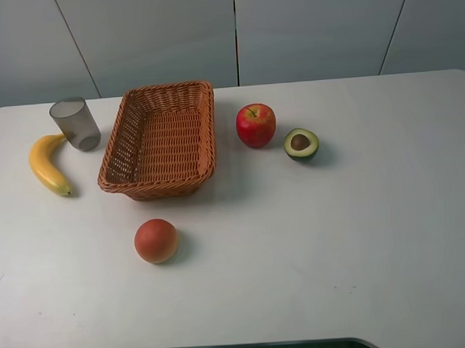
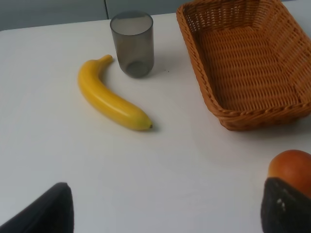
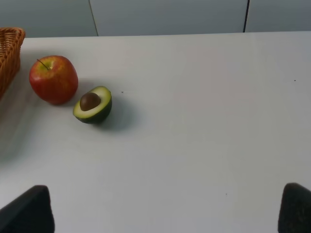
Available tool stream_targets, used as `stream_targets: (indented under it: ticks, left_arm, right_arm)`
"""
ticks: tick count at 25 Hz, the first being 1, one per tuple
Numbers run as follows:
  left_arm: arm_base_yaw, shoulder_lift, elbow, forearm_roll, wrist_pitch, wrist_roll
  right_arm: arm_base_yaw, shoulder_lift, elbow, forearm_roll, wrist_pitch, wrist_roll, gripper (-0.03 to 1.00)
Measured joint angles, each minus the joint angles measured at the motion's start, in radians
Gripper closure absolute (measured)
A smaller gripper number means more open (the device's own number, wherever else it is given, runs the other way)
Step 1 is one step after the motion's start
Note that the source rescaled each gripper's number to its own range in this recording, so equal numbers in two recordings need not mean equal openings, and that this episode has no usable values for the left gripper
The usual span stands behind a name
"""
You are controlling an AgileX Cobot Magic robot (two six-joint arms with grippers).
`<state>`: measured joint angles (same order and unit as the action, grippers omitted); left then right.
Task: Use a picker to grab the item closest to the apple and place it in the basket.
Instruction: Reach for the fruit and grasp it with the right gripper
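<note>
- Left gripper (image 2: pixel 165 201): jaws spread wide, gripping nothing, over the table (image 2: pixel 146 170).
- Right gripper (image 3: pixel 166 204): jaws spread wide, gripping nothing.
- Avocado half (image 1: pixel 301 143): cut face up, pit showing, just beside the apple (image 1: pixel 255 125), on its right.
- Basket (image 1: pixel 208 133): left of the apple, near it.
- Orange (image 1: pixel 156 241) sits in front of the basket.
- Banana (image 1: pixel 46 164) and grey cup (image 1: pixel 75 124) lie to the basket's left.

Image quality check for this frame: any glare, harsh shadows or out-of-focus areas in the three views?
Exterior high: even, soft light, no glare; faint shadows beside the avocado and orange fruit. Left wrist: banana and basket sharp, the dark left fingertips at the frame edge blurred. Right wrist: apple sharp, right fingertips likewise blurred.
</note>
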<state>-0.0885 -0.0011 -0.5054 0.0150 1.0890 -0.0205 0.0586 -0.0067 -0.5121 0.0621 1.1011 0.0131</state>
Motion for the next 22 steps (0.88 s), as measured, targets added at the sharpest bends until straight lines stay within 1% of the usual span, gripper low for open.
stream_targets:
  ticks: [22]
  left_arm:
    - [0.000, 0.000, 0.000, 0.000, 0.000, 0.000]
  right_arm:
    - [0.000, 0.000, 0.000, 0.000, 0.003, 0.000, -0.03]
